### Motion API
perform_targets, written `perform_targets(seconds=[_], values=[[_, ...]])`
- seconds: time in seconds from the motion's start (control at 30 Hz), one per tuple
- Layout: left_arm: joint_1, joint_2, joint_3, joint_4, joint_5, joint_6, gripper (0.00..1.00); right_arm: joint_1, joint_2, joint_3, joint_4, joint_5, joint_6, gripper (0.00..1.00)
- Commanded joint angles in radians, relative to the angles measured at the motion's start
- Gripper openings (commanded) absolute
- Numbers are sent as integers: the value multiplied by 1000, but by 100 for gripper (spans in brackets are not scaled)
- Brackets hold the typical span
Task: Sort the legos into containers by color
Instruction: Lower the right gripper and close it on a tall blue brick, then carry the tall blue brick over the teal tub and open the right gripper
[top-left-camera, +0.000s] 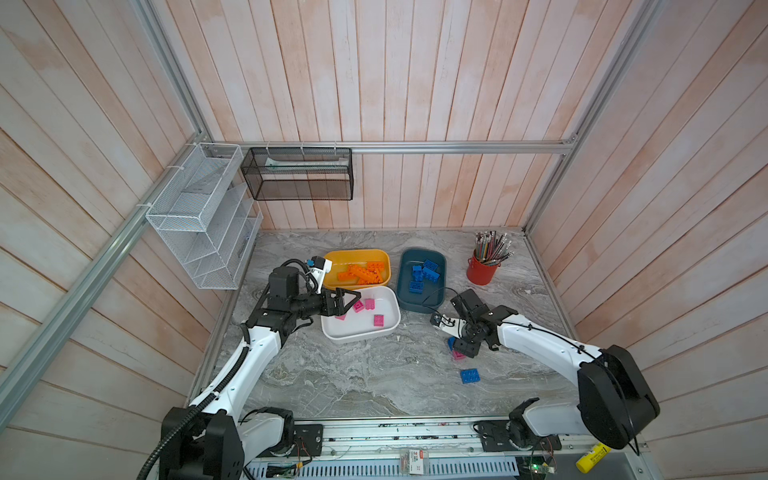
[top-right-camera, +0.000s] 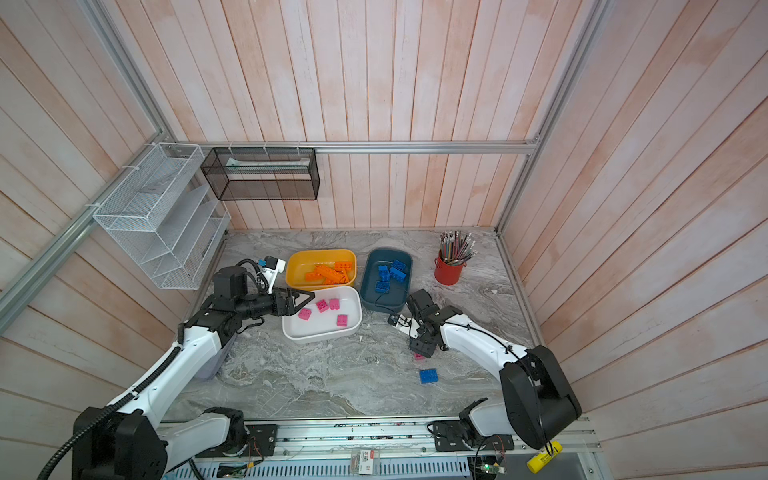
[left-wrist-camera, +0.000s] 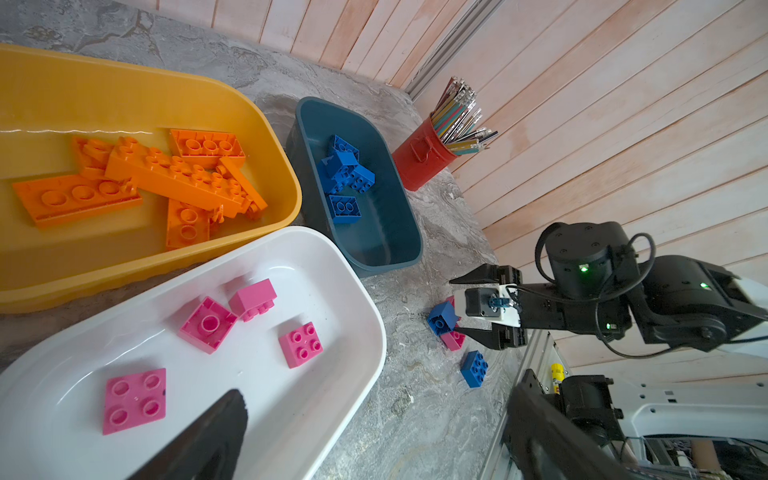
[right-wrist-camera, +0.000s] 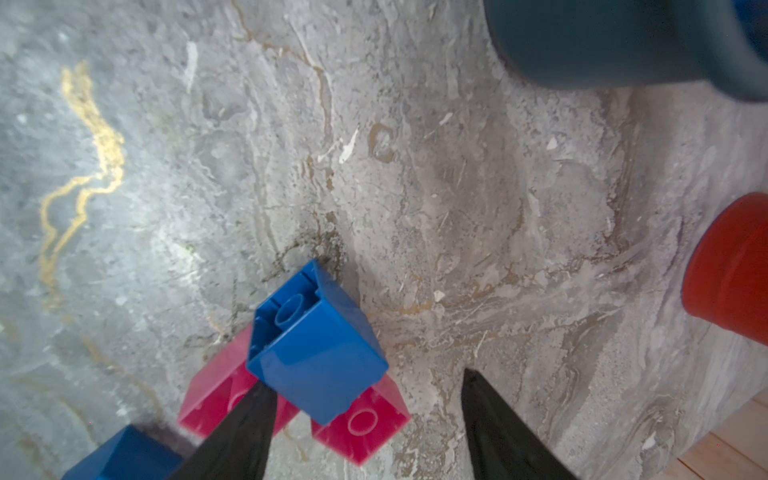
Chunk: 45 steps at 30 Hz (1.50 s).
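Observation:
The yellow container (top-left-camera: 332, 257) holds several orange legos (top-left-camera: 363, 272). Blue legos (top-left-camera: 424, 272) lie in the teal container (top-left-camera: 405, 291), and pink legos (top-left-camera: 369, 305) in the white container (top-left-camera: 361, 336). My left gripper (top-left-camera: 351, 299) hangs open and empty over the white container's left end. On the table right of the containers, a tilted blue lego (right-wrist-camera: 320, 349) rests on two pink legos (right-wrist-camera: 361, 424). My right gripper (right-wrist-camera: 368, 380) is low over this pile, open, one finger beside the blue lego. Another blue lego (top-left-camera: 470, 375) lies loose nearer the front.
A red pencil cup (top-left-camera: 481, 270) stands at the back right, close to the teal container. A white mesh basket (top-left-camera: 199, 220) and a black one (top-left-camera: 297, 174) hang on the walls at the back left. The marble table ends at a metal rail (top-left-camera: 415, 432) in front.

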Motion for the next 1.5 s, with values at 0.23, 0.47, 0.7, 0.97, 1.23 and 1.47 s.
perform_targets(seconds=[0.23,0.47,0.7,0.97,1.23,1.47], values=[[-3,4,0,-3,-6,27,100,0,17,56,30,-1,-7,70],[-1,15,3,4,-3,27,100,-11,18,35,40,24,-13,70],[-2,14,-1,-1,-6,30,100,-12,66,47,66,18,2,69],[-1,11,0,-12,-14,40,100,-34,108,47,95,-25,8,66],[-1,12,0,-15,-15,46,100,-54,148,54,110,-94,19,53],[-2,10,0,-15,-13,44,100,-64,162,84,86,-137,33,28]])
